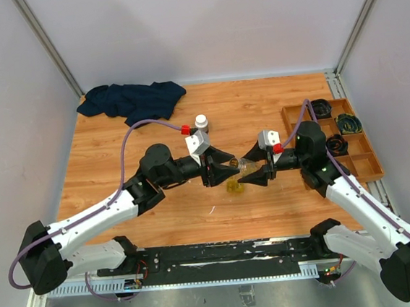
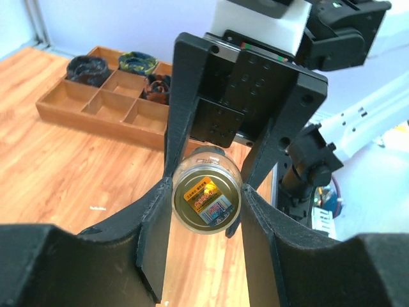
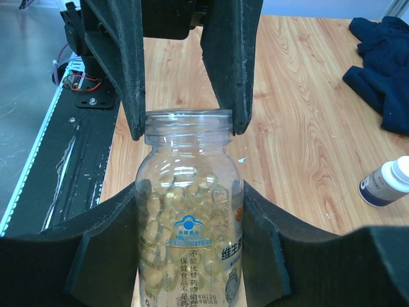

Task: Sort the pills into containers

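fingers of the right gripper (image 3: 190, 192) clamp the clear round bottle of yellow pills (image 3: 188, 243) at centre frame above the wooden surface (image 3: 300, 128); fingers of the left gripper (image 3: 188, 125) pinch its closed lid.

One clear pill bottle (image 3: 188, 211), one white-capped bottle (image 1: 201, 122), one wooden tray (image 1: 365, 161), one dark cloth (image 1: 133, 101)

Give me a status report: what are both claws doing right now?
Right gripper shut on clear plastic pill bottle, mid-body; left gripper shut at its neck. Yellow softgel pills inside. White-capped bottle stands apart.
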`<state>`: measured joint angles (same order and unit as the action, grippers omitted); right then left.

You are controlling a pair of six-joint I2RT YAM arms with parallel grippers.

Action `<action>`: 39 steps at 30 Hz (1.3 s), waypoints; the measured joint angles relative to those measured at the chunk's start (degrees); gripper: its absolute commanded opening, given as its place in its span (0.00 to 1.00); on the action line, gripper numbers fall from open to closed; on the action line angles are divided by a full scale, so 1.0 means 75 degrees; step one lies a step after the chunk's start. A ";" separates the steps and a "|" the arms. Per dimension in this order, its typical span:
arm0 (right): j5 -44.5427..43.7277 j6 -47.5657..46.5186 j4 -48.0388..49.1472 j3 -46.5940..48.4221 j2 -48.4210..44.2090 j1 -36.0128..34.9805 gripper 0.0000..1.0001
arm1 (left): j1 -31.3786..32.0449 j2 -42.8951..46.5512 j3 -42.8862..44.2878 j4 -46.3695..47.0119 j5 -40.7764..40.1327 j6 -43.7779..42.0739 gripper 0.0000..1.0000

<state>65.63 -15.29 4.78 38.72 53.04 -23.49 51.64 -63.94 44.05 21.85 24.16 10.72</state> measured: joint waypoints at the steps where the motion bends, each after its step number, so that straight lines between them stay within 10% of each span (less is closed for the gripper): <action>1: 0.0047 0.0000 0.0003 0.0000 0.0000 0.0000 0.01 | -0.0055 -0.0023 -0.0006 0.0067 0.0224 -0.0204 0.29; 5: 0.0099 0.0003 0.0003 -0.0003 -0.0003 0.0000 0.01 | -0.0210 -0.0108 -0.0006 0.0219 0.0801 -0.0828 0.35; 12: 0.0108 0.0006 0.0160 0.0000 -0.0015 0.0000 0.01 | -0.0274 -0.0047 0.0026 0.0102 0.0933 -0.1256 0.84; 17: 0.0108 0.0003 0.0248 0.0000 -0.0055 0.0000 0.01 | -0.0274 0.0440 0.0023 0.0052 0.0332 -0.0784 0.99; 26: 0.0108 0.0000 0.0248 0.0000 -0.0055 0.0000 0.01 | -0.0274 0.1655 -0.0437 0.0845 0.0044 0.1061 0.98; 31: 0.0102 0.0000 0.0245 0.0000 -0.0055 0.0000 0.01 | -0.0268 0.1792 -0.1320 0.1580 -0.0137 0.2530 0.79; 39: 0.0050 0.0000 0.0245 0.0000 -0.0035 0.0003 0.01 | 0.0702 0.1757 -0.1172 0.0326 -0.2585 0.2690 0.65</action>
<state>66.00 -15.29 6.61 38.72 52.77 -23.46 56.90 -50.76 35.27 24.29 4.78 30.89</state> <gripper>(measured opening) 0.537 0.743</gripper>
